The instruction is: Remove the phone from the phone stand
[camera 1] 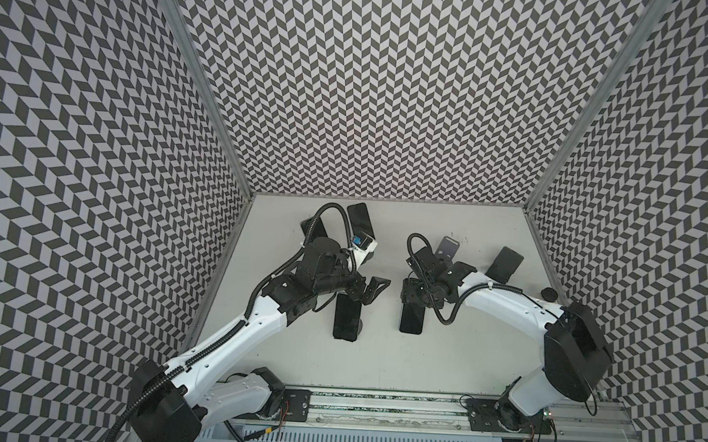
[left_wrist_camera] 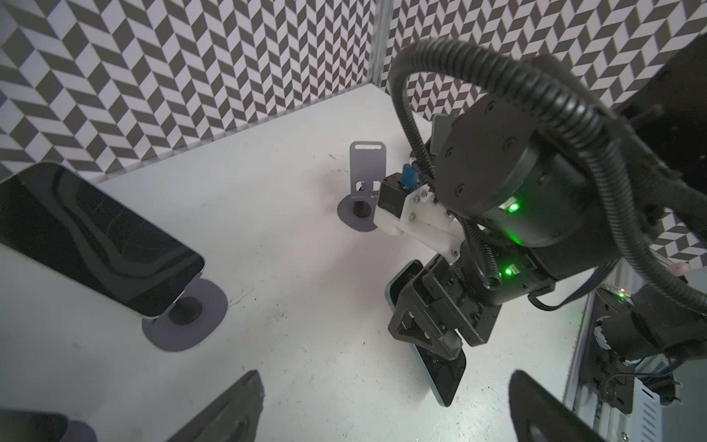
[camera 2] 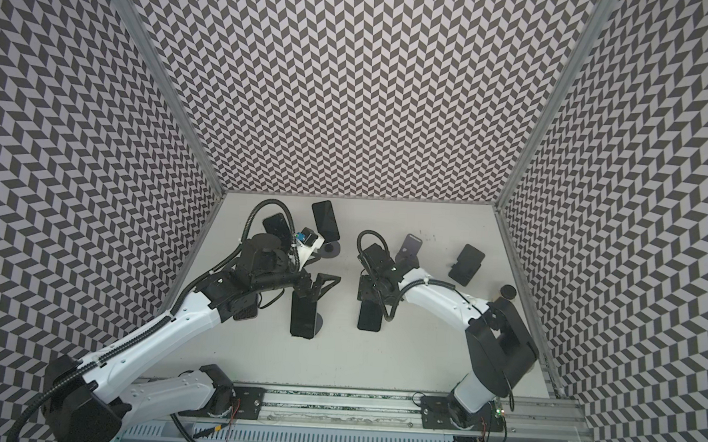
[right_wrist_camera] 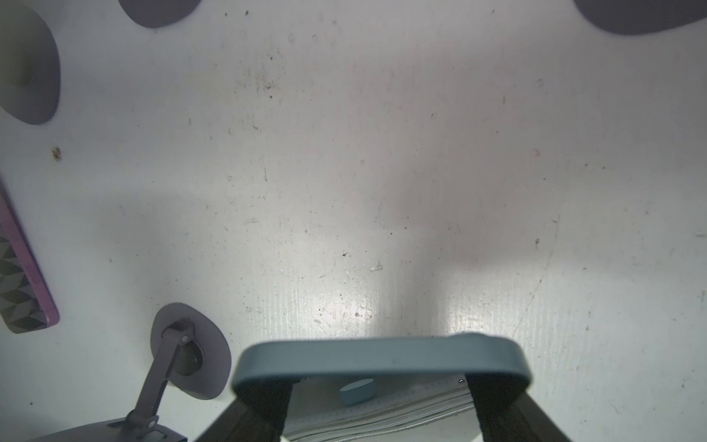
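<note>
Clenching on the phone [camera 1: 411, 321] across its width, the right claw [camera 1: 412, 303] shows in both top views with its jaws part closed. The phone's dark free end juts out from under the claw, while the grey phone stand [camera 1: 449, 247] sits on the claw's opposite side, near it and apart from the phone. Beside it, across a strip of white table [camera 1: 462, 352], the left claw [camera 1: 375, 290] is released, jaws spread wide and holding nothing, just above the upper end of a second phone [camera 1: 346, 319]; whether they touch I cannot tell.

From the left wrist, the right claw [left_wrist_camera: 432, 340] pinches the blue-cased phone [left_wrist_camera: 445, 377] near one end, its fingers clasping the phone's edges. The phone slants downward past the claw, its lowest corner at or just off the table [left_wrist_camera: 290, 268], I cannot tell which. The phone stand [left_wrist_camera: 368, 168] rises beyond the claw, well apart from the phone. The left claw [left_wrist_camera: 386, 421] shows only its own fingers [left_wrist_camera: 233, 409], far apart.

From the right wrist, the right claw [right_wrist_camera: 380, 382] holds the phone [right_wrist_camera: 382, 358] by its blue edge, which spans from one finger [right_wrist_camera: 260, 413] to the other, both pressed against it
</note>
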